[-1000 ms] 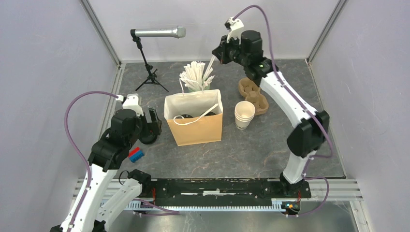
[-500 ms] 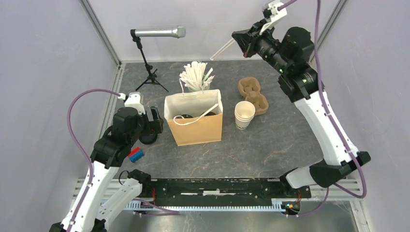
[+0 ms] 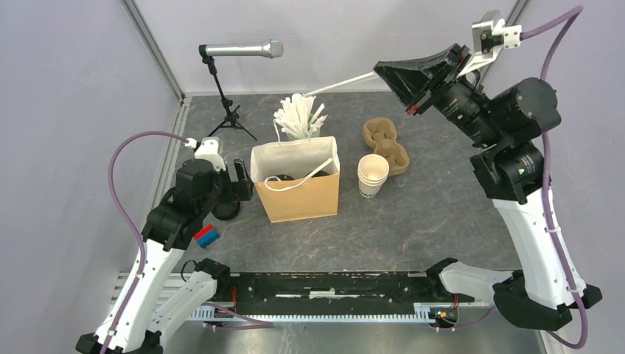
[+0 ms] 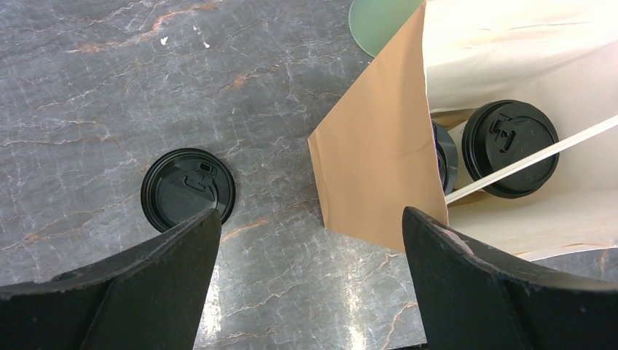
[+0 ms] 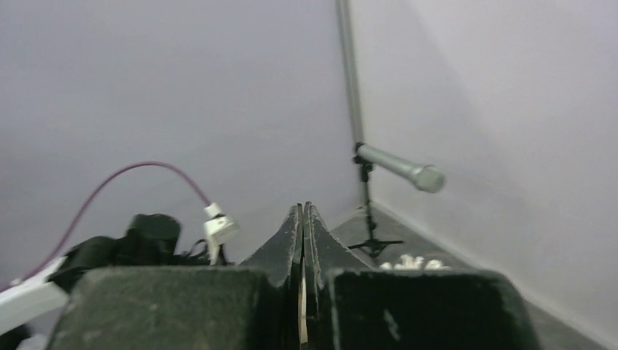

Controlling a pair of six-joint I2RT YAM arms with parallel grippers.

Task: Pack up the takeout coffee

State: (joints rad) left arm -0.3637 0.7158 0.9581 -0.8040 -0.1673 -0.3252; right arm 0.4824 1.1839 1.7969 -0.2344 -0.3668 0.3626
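A grey marbled table carries a boxy, open-topped brown paper bag. Left of the bag the left gripper hangs, jaws wide apart and empty. High to the bag's far right, the right gripper is pinched on a thin white stick. Two coffee cups with round black plastic lids stand inside the bag; a loose black lid lies just left of it.

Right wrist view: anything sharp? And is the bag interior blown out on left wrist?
Right wrist: soft throughout, the shut right gripper blurred up close, the microphone hazy. Left wrist: the table veining and the loose black lid on it are crisp; the paper bag has its inner wall overexposed near the top, though the black lids inside stay readable.
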